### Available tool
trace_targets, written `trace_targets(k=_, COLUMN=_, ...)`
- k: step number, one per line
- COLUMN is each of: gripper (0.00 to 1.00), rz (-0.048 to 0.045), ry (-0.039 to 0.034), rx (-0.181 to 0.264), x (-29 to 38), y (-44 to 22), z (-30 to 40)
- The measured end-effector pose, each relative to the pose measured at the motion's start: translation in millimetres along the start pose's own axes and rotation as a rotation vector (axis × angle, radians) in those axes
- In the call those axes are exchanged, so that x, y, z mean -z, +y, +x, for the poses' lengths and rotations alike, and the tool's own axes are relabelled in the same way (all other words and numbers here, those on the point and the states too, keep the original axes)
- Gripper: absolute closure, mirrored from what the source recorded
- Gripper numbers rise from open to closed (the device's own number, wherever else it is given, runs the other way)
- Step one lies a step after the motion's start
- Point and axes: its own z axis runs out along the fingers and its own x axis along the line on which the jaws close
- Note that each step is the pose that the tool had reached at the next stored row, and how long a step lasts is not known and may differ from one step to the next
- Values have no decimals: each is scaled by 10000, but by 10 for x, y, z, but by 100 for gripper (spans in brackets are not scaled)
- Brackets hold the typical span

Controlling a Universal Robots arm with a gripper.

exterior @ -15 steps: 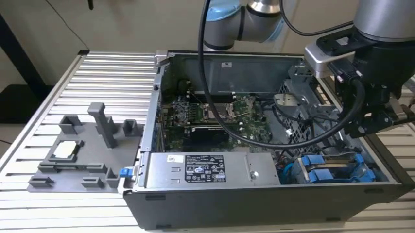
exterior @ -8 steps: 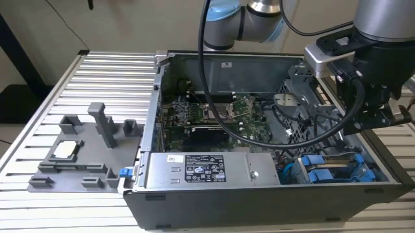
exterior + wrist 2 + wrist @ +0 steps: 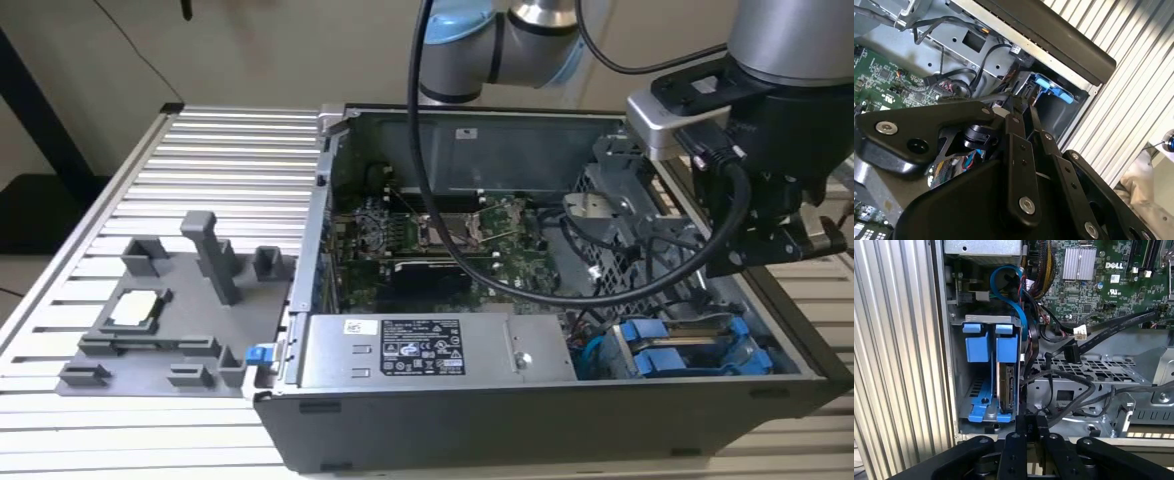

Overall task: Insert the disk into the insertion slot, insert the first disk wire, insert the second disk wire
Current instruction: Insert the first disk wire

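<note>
Ribbed aluminium desk [image 3: 227, 150] carries open black-and-grey metal computer case [image 3: 534, 430]. Inside case: grey power-supply box [image 3: 427, 350]; perforated grey metal cage [image 3: 1094, 365]; low grey insertion slot with blue plastic trim [image 3: 977, 349] in case corner. Silver-grey disk in blue carrier [image 3: 1008, 385] seated edge-on in slot. Black wires [image 3: 1074, 385] cross cage. End effector [image 3: 1032, 427] closed at case edge; whether it pinches a wire, cannot tell.

Silver arm [image 3: 787, 35], blue caps [image 3: 461, 28], black cable [image 3: 416, 120], black hand [image 3: 1031, 422].
</note>
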Motion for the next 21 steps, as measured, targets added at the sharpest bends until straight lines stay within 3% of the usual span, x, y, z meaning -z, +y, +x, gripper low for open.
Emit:
trace_targets(k=1, gripper=81, rz=-52, ry=17, rx=5, x=-3, y=-5, z=0)
trace_targets(k=2, gripper=81, rz=-176, ry=67, rx=21, x=-8, y=-17, z=0)
trace_targets(k=8, gripper=81, rz=-1022, ry=396, rx=129, x=-29, y=-88, z=3)
trace_targets(k=14, gripper=81, rz=-1483, ry=608, rx=197, x=-45, y=-123, z=3)
trace_targets(k=21, gripper=81, rz=-2159, ry=780, rx=263, x=-103, y=-283, z=8)
